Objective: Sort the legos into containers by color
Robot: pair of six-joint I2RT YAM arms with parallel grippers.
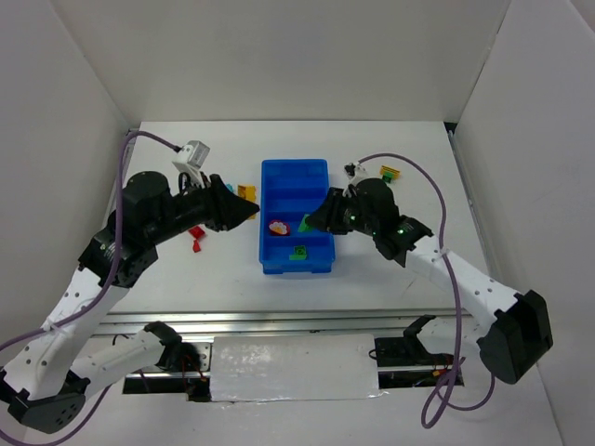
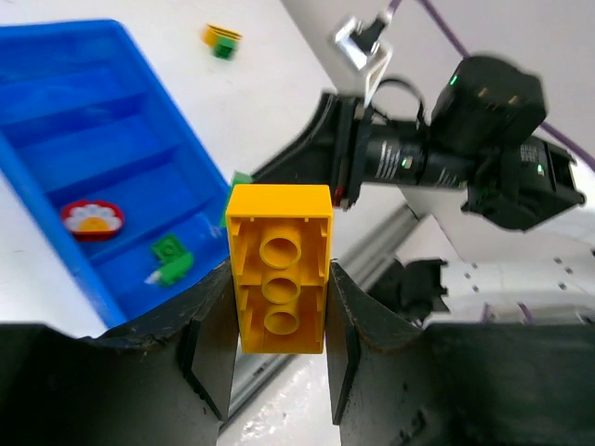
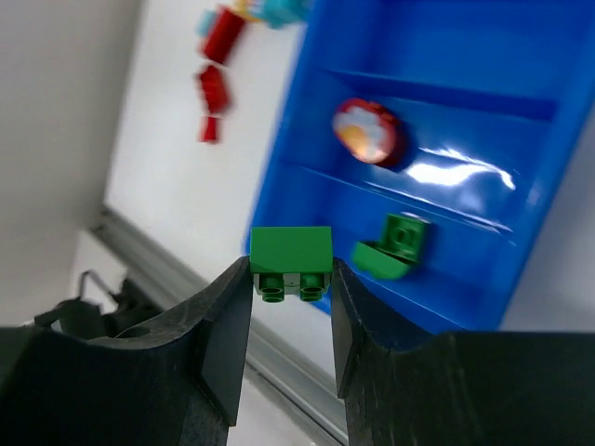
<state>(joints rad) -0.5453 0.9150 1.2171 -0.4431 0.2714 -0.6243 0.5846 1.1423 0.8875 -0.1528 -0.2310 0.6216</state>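
Yellow brick (image 2: 279, 242), hollow underside to the lens, is pinched in the left pincer (image 2: 279, 307), just left of the tray (image 1: 295, 163) in the top view. The right pincer (image 3: 291, 279) pinches a green brick (image 3: 291, 251) over the tray's right half. Likely step: carry and drop. Green belongs in the bottom compartment, beside two green pieces (image 3: 390, 246); yellow needs a bare upper one. Four compartments, one red-white disc (image 3: 367, 130), about three red bricks (image 3: 212, 88) on the bench (image 1: 418, 139).
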